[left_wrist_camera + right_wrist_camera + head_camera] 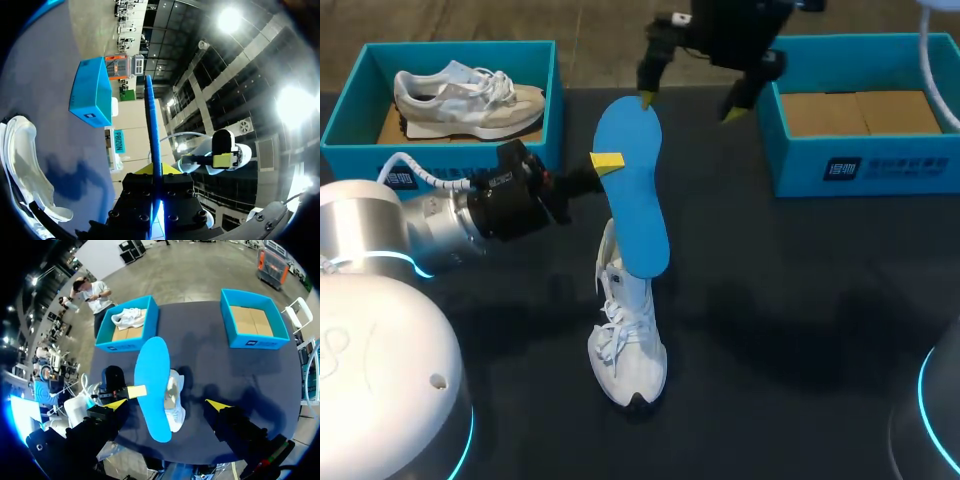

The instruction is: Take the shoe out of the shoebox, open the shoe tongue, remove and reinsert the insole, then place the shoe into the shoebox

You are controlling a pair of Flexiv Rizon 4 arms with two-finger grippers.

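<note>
A long blue insole [632, 190] stands upright, pinched at its edge by the left tool [607, 162], its lower end over a white shoe [628, 350] on the dark surface [800, 300]. The left box [340, 115] holds a sneaker [470, 98]; the right box [860, 165] shows brown lining. The right tool [688, 108] hangs wide open by the insole's top.

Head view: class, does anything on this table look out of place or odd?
The blue insole is out of the white shoe, held in the air above it by the left gripper. The shoe stands on the table, outside the left shoebox and the right shoebox. Nothing looks spilled or damaged.
</note>
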